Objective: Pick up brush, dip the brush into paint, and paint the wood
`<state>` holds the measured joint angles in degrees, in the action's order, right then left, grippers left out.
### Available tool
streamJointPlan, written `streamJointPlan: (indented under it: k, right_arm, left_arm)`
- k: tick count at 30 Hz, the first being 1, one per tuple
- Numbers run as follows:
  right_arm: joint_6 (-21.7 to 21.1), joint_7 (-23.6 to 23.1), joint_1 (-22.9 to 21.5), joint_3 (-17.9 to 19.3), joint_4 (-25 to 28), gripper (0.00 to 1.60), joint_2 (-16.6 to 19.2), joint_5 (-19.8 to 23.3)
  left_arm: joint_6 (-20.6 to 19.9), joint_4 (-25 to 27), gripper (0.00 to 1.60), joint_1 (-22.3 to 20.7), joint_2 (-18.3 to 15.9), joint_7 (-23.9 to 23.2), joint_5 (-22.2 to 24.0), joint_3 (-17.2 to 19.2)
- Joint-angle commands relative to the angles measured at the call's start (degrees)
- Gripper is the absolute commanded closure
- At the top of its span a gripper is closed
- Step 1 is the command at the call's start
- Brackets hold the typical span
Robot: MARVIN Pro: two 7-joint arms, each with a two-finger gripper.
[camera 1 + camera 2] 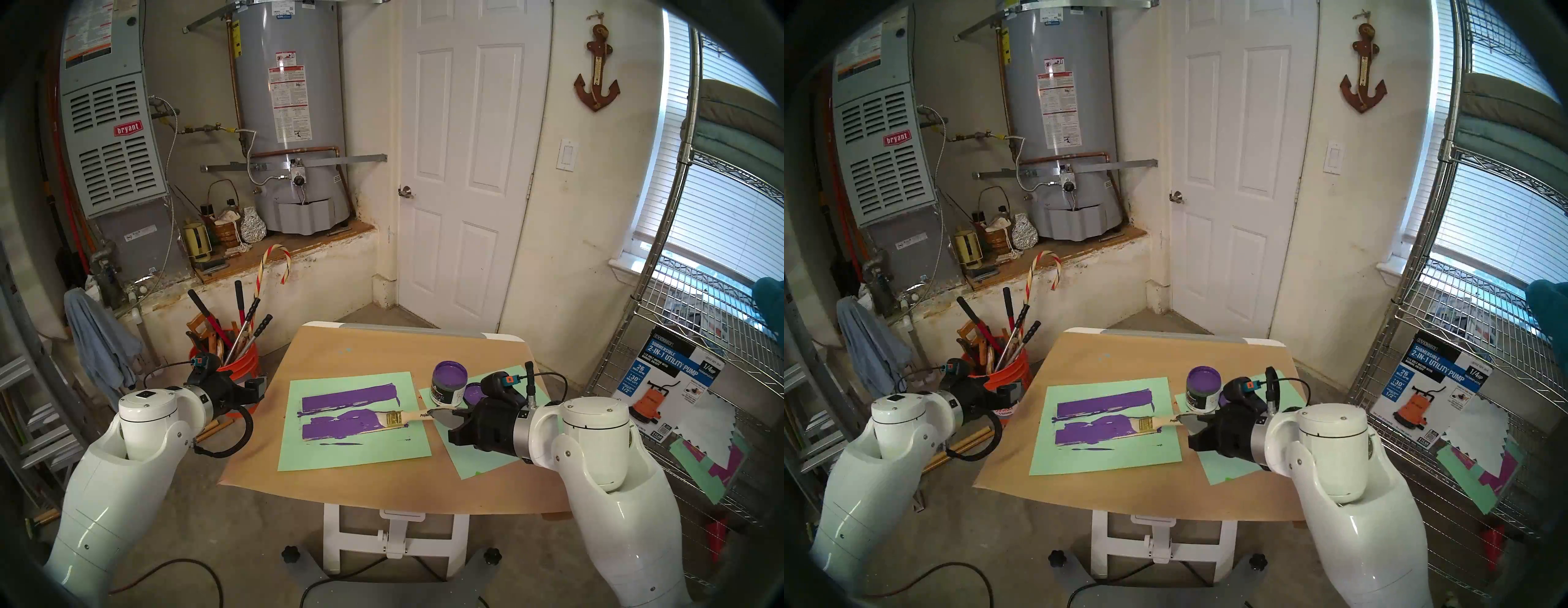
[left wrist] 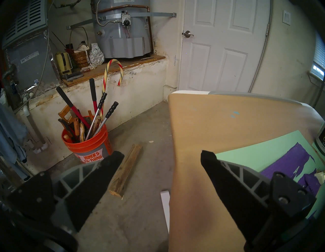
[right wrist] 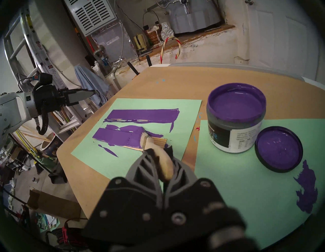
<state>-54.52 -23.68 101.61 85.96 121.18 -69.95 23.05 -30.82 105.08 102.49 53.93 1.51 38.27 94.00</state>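
1. Painting is the step in hand: the right gripper [image 3: 159,159] is clamped on the brush [image 1: 403,417] handle, and the bristles rest on the wood [image 3: 121,139], near its right end.
2. The wood lies on the left green sheet [image 1: 322,463], just in front of a flat purple stripe [image 1: 348,397]; most of its face is purple, with a bare tan patch at the right end by the ferrule.
3. The paint [image 3: 236,105] stands open, right of the wood and behind it, its lid [image 3: 279,149] just beside.
4. The left gripper [image 2: 162,158] hangs with fingers wide and empty, left of the wood, off the table [image 1: 382,344] edge.
5. Judged from this, the next move calls for a stroke over the bare patch, keeping the bristles flat; a fresh dip may be needed if they run dry.
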Motion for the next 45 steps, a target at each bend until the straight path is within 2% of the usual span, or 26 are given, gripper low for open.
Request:
streamJointPlan:
  k: [1, 26, 39, 45]
  right_arm:
    - [0.12, -0.23, 0.57, 1.22, 0.77, 1.60, 0.94, -0.10]
    - [0.89, -2.86, 3.17, 4.69, 3.07, 1.60, 2.48, -0.21]
    - [0.58, -3.45, 3.48, 6.00, 4.27, 1.60, 1.70, 0.36]
    - [-0.48, -4.08, 3.51, 6.46, 7.07, 1.60, 1.08, 1.61]
  left_arm:
    - [0.10, 0.85, 0.00, -0.22, -0.08, 0.08, 0.13, 0.54]
    - [0.10, 0.85, 0.00, -0.22, -0.08, 0.08, 0.13, 0.54]
    - [0.11, 0.84, 0.00, -0.23, -0.08, 0.07, 0.13, 0.54]
    - [0.12, 0.81, 0.00, -0.24, -0.09, 0.06, 0.12, 0.52]
